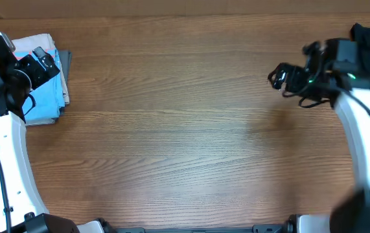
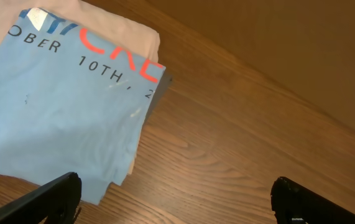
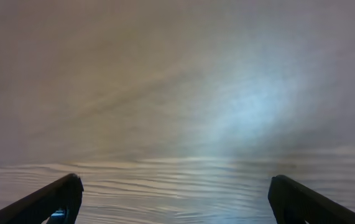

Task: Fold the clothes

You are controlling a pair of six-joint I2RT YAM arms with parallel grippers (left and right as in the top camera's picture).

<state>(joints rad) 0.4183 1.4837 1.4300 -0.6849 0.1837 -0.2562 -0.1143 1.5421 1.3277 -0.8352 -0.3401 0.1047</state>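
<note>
Wooden bench [image 1: 185,142], one folded light blue T-shirt [image 2: 59,118] far left.
Two in all: left end effector [image 2: 177,190] and right end effector [image 3: 174,186], both released, empty.

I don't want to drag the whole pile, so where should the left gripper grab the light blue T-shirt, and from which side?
Probably the corner of the light blue T-shirt nearest the open left gripper, coming in over the bare table. That corner sits at the pile's edge beside open wood, topmost over a pale garment.
</note>
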